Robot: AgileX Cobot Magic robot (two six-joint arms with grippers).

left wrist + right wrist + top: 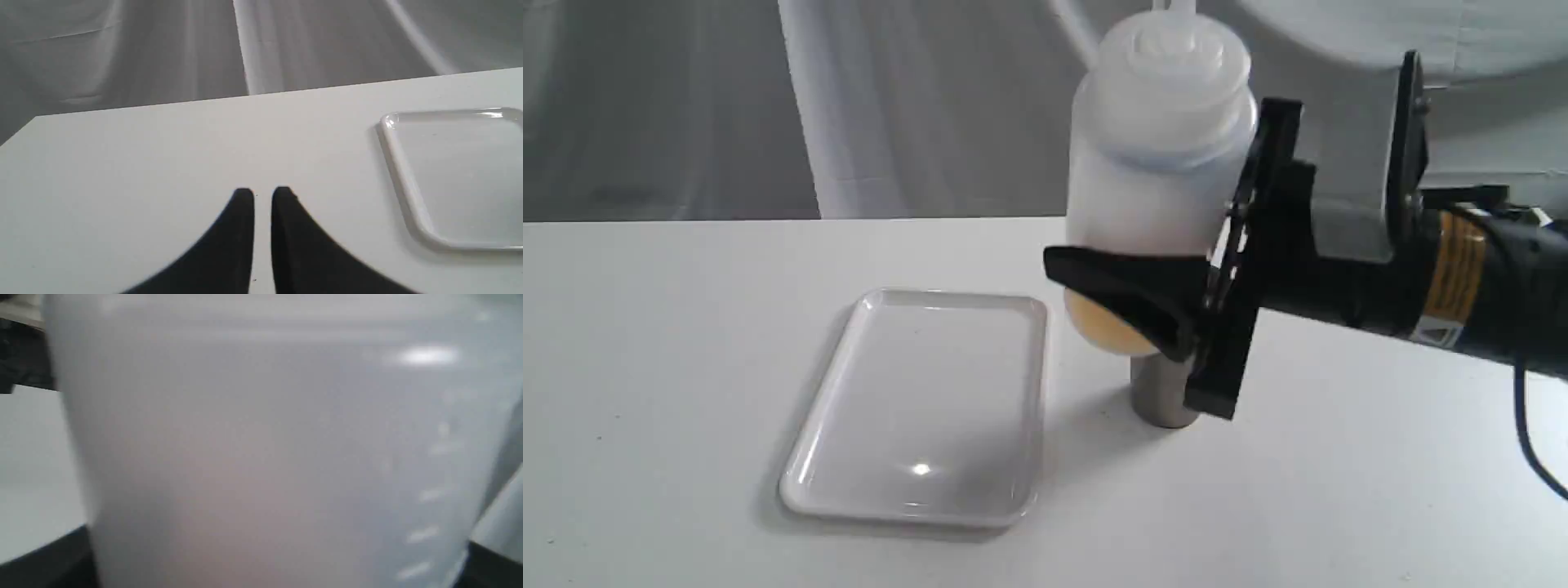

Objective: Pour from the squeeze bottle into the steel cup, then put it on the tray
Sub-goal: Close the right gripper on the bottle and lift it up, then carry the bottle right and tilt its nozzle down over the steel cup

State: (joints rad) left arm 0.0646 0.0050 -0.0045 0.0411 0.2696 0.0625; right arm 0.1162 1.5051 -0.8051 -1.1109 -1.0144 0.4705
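The squeeze bottle (1156, 188) hangs upright above the table, amber liquid at its base, its nozzle cut off by the top of the exterior view. My right gripper (1111, 273) is shut on the bottle's lower body; one black finger (1131, 294) crosses its front. In the right wrist view the bottle (265, 449) fills the picture. Only the lower part of the steel cup (1162, 394) shows, standing on the table below and behind the bottle. The white tray (923, 400) lies flat to the cup's left, nothing on it. My left gripper (262, 195) hovers shut over bare table, the tray (408, 192) off to its side.
The white table (645, 367) stretches around the tray and cup. A grey-white cloth backdrop (890, 106) hangs behind the table's far edge. The right arm (1462, 269) reaches in from the right, with a black cable at the frame edge.
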